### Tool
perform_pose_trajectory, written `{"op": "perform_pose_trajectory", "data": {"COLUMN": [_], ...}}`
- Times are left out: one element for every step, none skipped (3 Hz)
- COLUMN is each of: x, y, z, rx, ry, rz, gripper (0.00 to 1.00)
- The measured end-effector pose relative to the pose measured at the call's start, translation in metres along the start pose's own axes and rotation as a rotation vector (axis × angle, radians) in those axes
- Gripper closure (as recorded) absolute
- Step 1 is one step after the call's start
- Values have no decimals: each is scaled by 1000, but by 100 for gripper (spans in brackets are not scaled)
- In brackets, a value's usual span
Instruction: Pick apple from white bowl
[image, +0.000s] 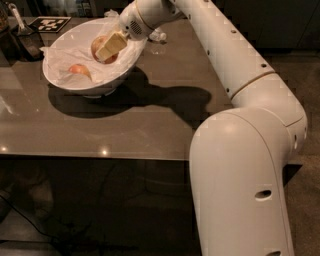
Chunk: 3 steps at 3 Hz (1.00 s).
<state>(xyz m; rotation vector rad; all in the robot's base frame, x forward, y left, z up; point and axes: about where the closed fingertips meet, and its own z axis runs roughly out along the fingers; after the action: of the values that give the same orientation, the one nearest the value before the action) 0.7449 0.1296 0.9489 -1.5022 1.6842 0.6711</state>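
Observation:
The white bowl (60, 82), wide and lined with crumpled white paper, stands at the table's far left. Two apples show in it. One apple (78, 69) lies on the paper at the lower left. My gripper (109, 47) reaches into the bowl from the right, over its right rim. Its pale yellow finger (113, 44) lies across the front of a reddish apple (98, 46), and the gripper is shut on this apple, holding it a little above the paper. The second finger is hidden behind the apple.
The bowl sits on a glossy brown table (150, 125). A black-and-white marker card (49, 23) and dark items (20, 35) stand at the back left. A small clear object (156, 36) lies behind the arm. My white arm and base (240, 165) fill the right side.

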Motion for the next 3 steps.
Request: {"op": "perform_pose_trajectory", "data": {"x": [-11,-28,-53], "y": [0,3,10], "z": [-13,-31,-55], "rx": [8,22,53], "ry": [-15,-33,-23], "rz": [-6,-30,-77], "gripper": [100,100,100]}}
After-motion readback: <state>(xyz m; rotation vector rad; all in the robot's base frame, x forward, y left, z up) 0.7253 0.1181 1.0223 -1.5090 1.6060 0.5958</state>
